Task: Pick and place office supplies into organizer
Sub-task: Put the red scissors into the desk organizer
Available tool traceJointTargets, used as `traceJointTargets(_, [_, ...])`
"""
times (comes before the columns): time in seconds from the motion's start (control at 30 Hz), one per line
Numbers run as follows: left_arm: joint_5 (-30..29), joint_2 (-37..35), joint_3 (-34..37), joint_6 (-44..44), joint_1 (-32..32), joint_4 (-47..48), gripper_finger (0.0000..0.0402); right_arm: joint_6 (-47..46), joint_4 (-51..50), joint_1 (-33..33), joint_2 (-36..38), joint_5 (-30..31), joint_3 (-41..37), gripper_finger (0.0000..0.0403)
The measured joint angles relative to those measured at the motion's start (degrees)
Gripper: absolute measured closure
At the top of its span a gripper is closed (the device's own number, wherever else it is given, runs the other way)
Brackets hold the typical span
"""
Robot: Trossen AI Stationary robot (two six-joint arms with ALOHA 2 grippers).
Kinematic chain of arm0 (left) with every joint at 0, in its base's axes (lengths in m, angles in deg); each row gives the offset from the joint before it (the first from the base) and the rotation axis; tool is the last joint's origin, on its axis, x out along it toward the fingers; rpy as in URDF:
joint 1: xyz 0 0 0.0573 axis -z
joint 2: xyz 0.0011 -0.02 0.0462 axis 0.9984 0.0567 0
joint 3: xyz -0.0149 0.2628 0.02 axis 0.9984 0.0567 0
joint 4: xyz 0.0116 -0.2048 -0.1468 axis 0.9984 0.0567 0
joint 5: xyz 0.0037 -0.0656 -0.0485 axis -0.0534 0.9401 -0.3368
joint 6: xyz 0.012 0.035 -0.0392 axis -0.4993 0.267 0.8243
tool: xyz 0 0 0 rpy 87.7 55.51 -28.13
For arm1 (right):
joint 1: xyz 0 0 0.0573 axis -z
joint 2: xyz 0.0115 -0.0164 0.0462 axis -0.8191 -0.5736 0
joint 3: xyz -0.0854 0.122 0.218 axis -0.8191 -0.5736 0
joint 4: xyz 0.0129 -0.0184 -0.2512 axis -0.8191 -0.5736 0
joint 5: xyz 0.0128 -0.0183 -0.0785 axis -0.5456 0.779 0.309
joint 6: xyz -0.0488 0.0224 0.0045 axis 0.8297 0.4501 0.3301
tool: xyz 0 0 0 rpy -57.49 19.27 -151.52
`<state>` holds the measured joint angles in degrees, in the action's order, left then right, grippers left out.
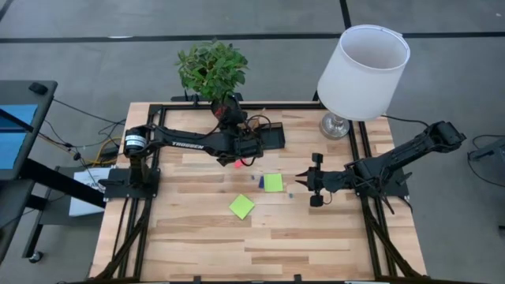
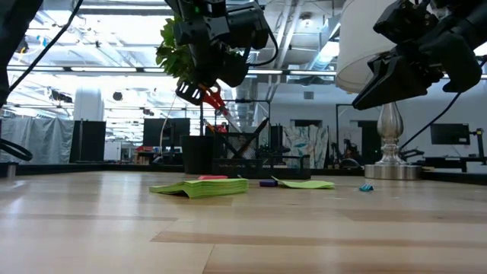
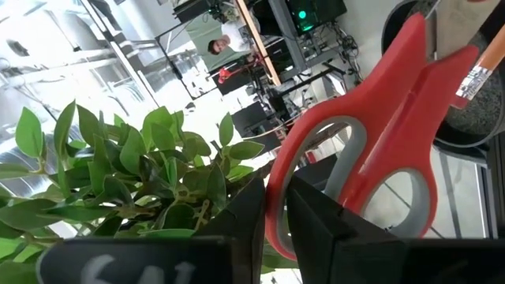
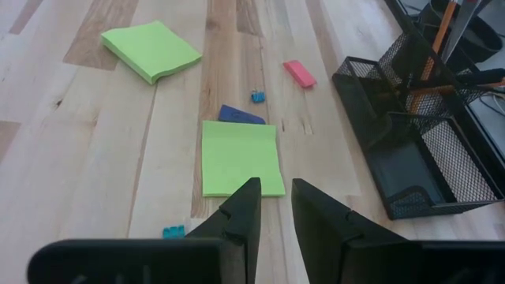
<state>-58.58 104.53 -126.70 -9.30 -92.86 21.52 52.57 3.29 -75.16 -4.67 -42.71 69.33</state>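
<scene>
The red-handled scissors [image 3: 371, 118] hang in my left gripper [image 3: 274, 225], which is shut on them above the table's far middle [image 1: 248, 148], beside the dark mesh organizer [image 4: 418, 142]. Orange pencils [image 4: 442, 31] and a black pen [image 4: 473, 79] stand in the organizer. Two lime-green sticky-note pads [image 4: 150, 49] [image 4: 241, 158] lie flat on the table, with a pink piece [image 4: 299, 72] and small blue pieces [image 4: 258, 96] around them. My right gripper [image 4: 274, 197] hovers just to the right of the farther pad, narrowly open, with nothing between its fingers. My left gripper pinches the rim of one loop of the scissors' handle [image 3: 276, 237] between its two fingers. The fingers lie level. The scissors [image 2: 211, 97] are lifted clear of the table and slant down toward the organizer; where their blade tips end I cannot tell.
A potted plant [image 1: 211, 71] stands at the far edge behind my left arm. A lamp with a white shade [image 1: 363, 71] stands at the far right corner. Bare wood lies along the near half of the table [image 1: 260, 244].
</scene>
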Motion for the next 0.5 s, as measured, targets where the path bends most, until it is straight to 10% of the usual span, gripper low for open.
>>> traceJointTargets(0.5, [0.04, 0.00, 0.00, 1.31, 0.00, 0.02, 0.0338, 0.02, -0.01, -0.02, 0.00, 0.00, -0.01, 0.0336])
